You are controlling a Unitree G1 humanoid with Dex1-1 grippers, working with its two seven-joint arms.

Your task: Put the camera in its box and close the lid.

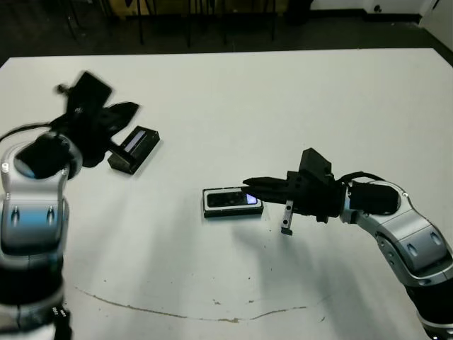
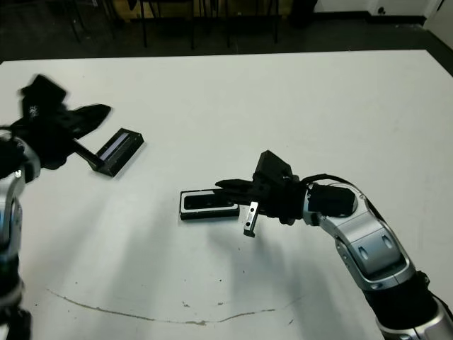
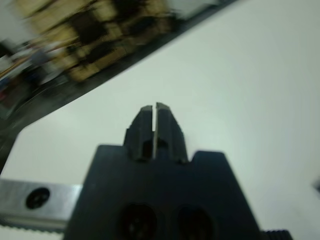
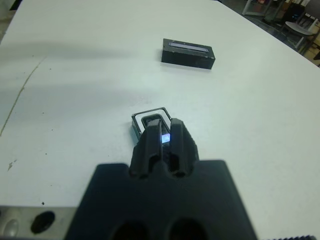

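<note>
The box [image 1: 207, 202] lies at the middle of the table, and the camera [image 1: 230, 200] rests flat inside it with its bluish spot at the right end. My right gripper [image 1: 248, 185] hovers just over that end. In the right wrist view its fingers [image 4: 176, 131] stand a narrow gap apart, and the spot shines through the gap. The lid [image 1: 136, 147], black with a pale stripe, sits apart at the back left. Above and just left of the lid, my left gripper [image 1: 132, 109] is raised and blurred. It is shut on nothing [image 3: 154, 107].
A thin dark scratch line [image 1: 177, 313] curves along the table near its front edge. Beyond the far table edge [image 1: 226, 53] are dark floor and chair legs. White table surface separates the lid from the box.
</note>
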